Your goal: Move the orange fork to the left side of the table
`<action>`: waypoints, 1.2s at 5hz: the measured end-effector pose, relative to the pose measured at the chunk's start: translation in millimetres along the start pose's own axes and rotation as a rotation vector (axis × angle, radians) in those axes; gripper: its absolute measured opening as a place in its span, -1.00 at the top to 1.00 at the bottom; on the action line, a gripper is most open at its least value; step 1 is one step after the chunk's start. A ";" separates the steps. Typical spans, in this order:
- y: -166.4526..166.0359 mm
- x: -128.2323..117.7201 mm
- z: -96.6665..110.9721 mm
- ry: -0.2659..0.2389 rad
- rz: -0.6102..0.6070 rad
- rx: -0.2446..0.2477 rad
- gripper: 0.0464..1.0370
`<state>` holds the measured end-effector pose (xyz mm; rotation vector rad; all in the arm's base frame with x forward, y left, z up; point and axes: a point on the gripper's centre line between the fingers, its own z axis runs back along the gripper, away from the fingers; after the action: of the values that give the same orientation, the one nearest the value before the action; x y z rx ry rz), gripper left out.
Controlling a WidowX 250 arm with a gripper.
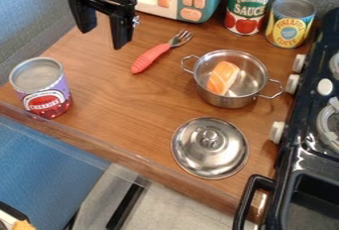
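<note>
Nearest, the steel pot lid [225, 157] on the wood table [132, 110] — then the purple-and-red can [56, 87] over L, two-handled pot [232, 99] R w/ toy salmon [223, 77] inside. Beyond — the orange fork [151, 57], btwn pot and black gripper [102, 36], which hangs empty, fingers wide! Red can [247, 8], yellow can [289, 23] at back, toy microwave [173, 11] alongside.

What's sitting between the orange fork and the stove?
In the camera view, a metal pot holding toy food sits between the fork and the stove.
</note>
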<state>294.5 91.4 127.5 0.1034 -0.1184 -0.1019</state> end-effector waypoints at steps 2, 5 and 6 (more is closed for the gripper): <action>1.6 14.8 -30.2 0.046 0.029 -0.019 -0.93; 4.1 71.1 -79.6 0.052 0.093 -0.024 -0.93; -0.2 75.6 -94.5 0.059 0.110 -0.055 -0.93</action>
<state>380.7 92.3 42.7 0.0453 -0.0624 0.0078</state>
